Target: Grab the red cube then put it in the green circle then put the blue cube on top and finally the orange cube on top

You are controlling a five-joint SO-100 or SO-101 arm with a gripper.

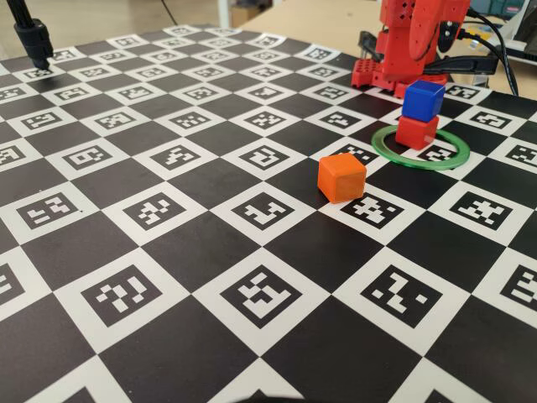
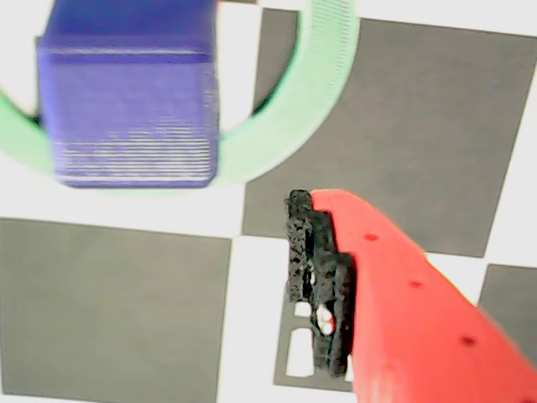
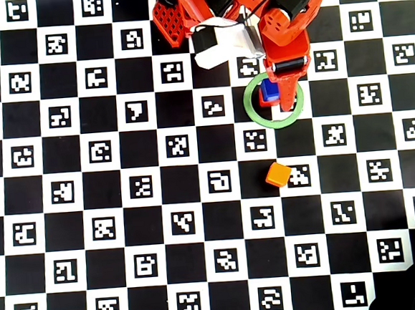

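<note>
Black and white squares printed with coded markers cover the whole table (image 1: 168,243). From the fixed view, the blue cube (image 1: 423,99) sits squarely on the red cube (image 1: 417,131), and that little stack stands inside the green circle (image 1: 394,149), just in front of the red arm's base (image 1: 411,42). The orange cube (image 1: 341,177) lies alone on the board, outside the ring and well clear of the stack. The fingers are in sight from this side.

At the wrist view, the blue cube (image 2: 130,96) fills the upper left, with the green circle (image 2: 323,75) curving behind it. One red finger (image 2: 403,285) with a black pad shows at lower right, apart from the cube and touching nothing.

Overhead, the gripper (image 3: 283,95) hangs over the green circle (image 3: 261,118), just right of the blue cube (image 3: 268,90). It holds nothing; how wide it stands I cannot tell. The orange cube (image 3: 278,174) lies below the ring, apart.
</note>
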